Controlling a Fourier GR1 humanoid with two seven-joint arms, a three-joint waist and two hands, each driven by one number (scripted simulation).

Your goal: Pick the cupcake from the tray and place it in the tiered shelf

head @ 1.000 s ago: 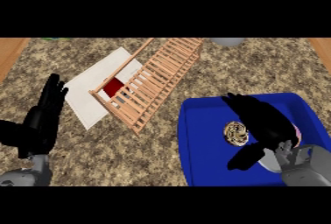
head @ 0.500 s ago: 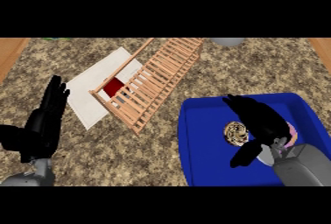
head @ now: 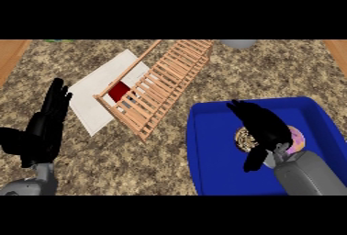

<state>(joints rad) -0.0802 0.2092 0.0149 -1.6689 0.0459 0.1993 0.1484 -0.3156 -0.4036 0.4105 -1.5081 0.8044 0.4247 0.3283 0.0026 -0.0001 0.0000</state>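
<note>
A blue tray (head: 210, 156) lies at the lower right of the speckled counter. On it sit a round item, brown and swirled, and the cupcake, with a pink part (head: 297, 140) showing past my hand. My right hand (head: 263, 126) hovers over the cupcake with fingers curled, hiding its left part; whether it touches the cupcake I cannot tell. The wooden tiered shelf (head: 163, 85) lies slanted at the upper middle on a white mat (head: 102, 92), with a red object (head: 120, 90) inside it. My left hand (head: 46, 120) rests open at the left edge, fingers up.
A grey round object (head: 237, 43) sits at the counter's far edge. Wooden borders (head: 10, 53) run along the counter's left and right sides. Bare speckled counter lies between the shelf and the tray.
My right hand has moved a little forward and left over the cupcake, and the forearm has come further into view. The left hand stays nearly still.
</note>
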